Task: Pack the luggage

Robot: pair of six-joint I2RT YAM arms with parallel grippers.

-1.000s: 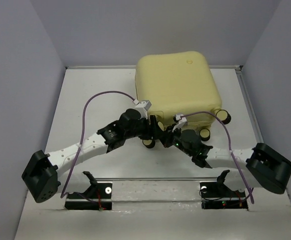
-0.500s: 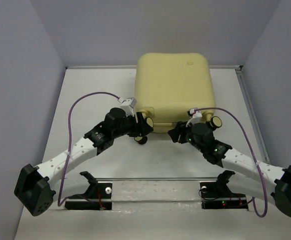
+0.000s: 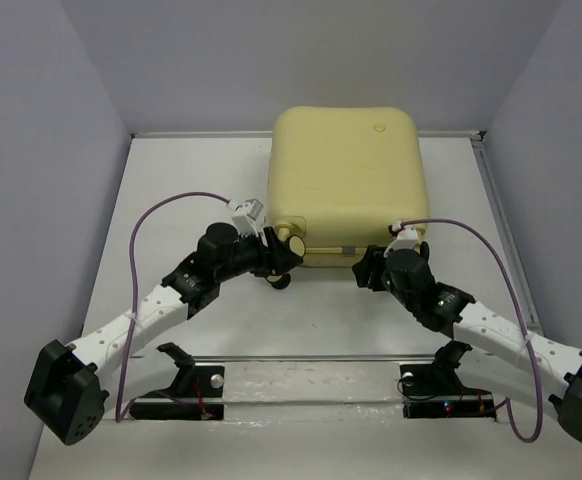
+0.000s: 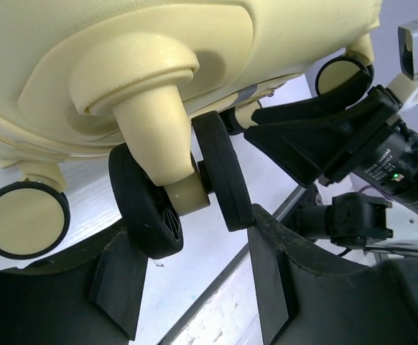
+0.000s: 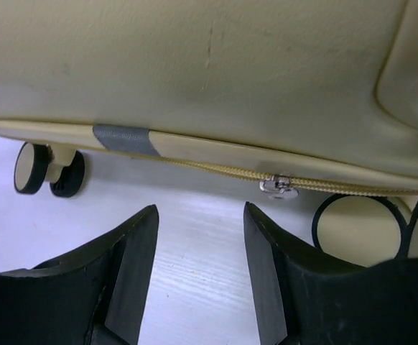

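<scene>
Overhead view, wrist close-ups, shared luggage [image 3: 346, 185]

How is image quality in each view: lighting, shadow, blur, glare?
Top view: even, soft light, sharp, no glare on the luggage. Left wrist: the close wheel looms large, fingers dark and slightly soft. Right wrist: the shell's underside is shaded, the zipper pull sharp, the table bright.
</scene>
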